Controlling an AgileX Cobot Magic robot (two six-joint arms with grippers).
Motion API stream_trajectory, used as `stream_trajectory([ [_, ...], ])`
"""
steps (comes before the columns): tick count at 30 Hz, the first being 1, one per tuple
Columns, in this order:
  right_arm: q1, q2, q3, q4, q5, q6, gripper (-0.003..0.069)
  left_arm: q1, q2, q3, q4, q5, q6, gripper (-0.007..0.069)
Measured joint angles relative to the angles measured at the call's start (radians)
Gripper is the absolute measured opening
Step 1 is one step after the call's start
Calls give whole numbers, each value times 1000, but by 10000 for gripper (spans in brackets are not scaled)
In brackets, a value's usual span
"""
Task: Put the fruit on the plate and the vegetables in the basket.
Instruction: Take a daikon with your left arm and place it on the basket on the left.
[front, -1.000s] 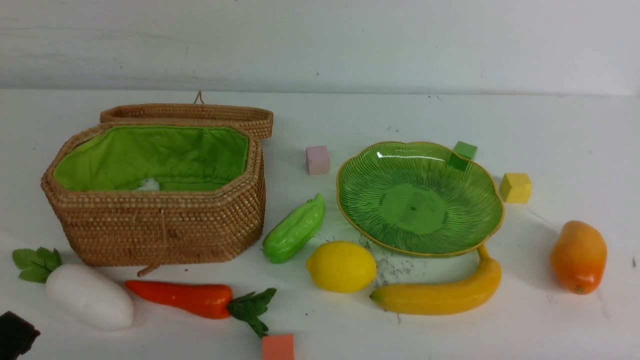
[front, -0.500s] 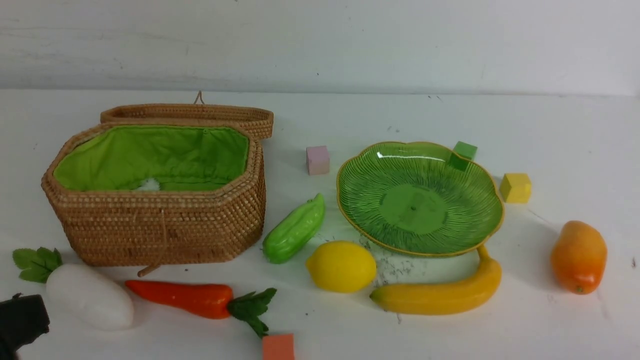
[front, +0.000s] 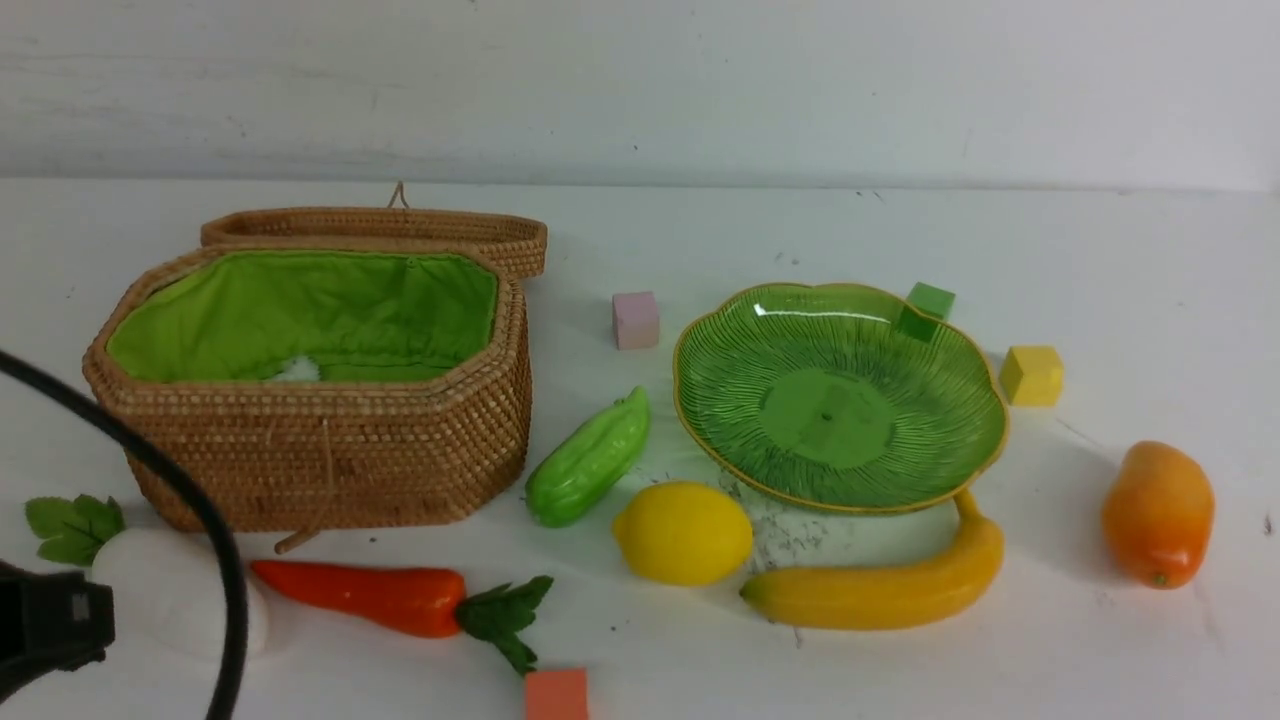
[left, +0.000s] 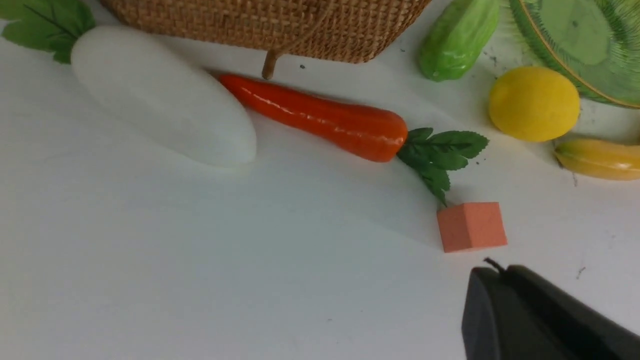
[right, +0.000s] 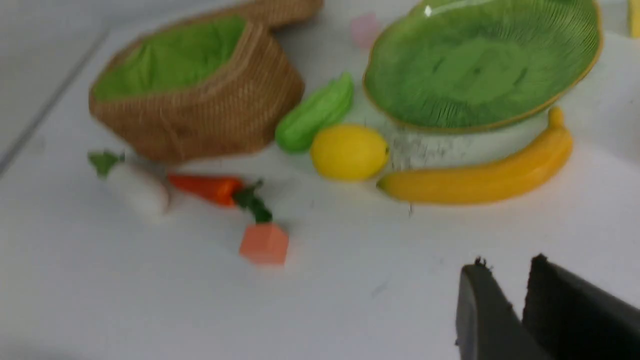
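Left end effector (left: 494, 279) closed, empty — right end effector (right: 511, 269) ajar, empty.

This looks like a robotics lab bench, not a home: a bare, scuffed white tabletop (front: 700, 230) runs back to a blank white wall (front: 640, 80) at twelve o'clock. A plastic lemon (front: 682, 532) and a pink cube (front: 635, 320) lie among other toys, and a black cable (front: 235, 620) loops in at eight o'clock.
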Motion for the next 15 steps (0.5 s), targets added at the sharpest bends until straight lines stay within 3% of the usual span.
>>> stream_trajectory([
  [2, 17, 96, -161, -16, 131, -52, 144, 0, 61, -39, 27, 28, -22, -13],
  [5, 79, 178, -319, -24, 182, -84, 144, -2, 144, -83, 35, 90, -47, -13],
  [9, 134, 232, -396, -24, 182, -95, 146, -64, 201, -92, 47, 125, -84, -13],
  [15, 161, 280, -406, -43, 149, -129, 149, -152, 253, -94, 224, 90, -300, -13],
])
